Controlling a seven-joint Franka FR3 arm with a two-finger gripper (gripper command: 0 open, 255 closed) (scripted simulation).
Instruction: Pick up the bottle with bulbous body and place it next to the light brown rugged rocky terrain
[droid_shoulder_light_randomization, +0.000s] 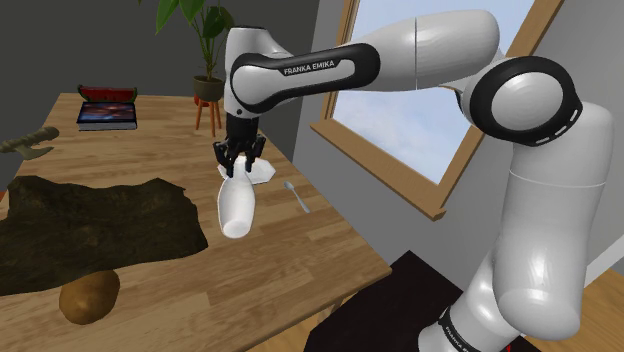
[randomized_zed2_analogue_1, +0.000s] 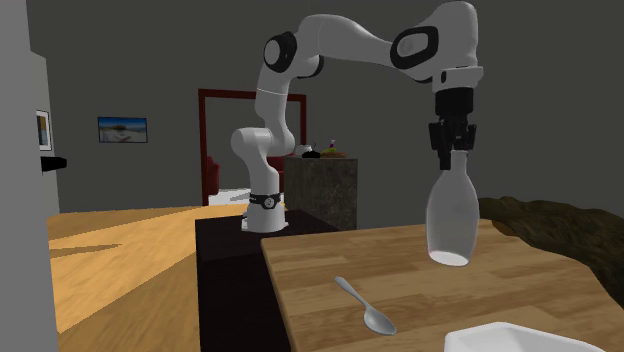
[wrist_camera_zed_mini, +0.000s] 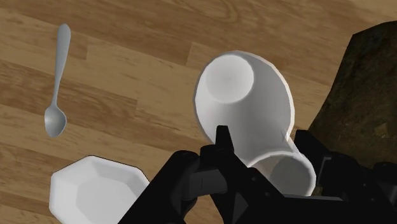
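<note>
Wooden table; pincer clasps white bulbous bottle by neck.

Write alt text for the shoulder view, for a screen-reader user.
The black gripper clasps a white bulbous bottle by its neck, hanging it over the wooden table just beside a dark brown rocky terrain. A spoon and a white dish lie nearby; a potato sits at the view's lower left.
</note>
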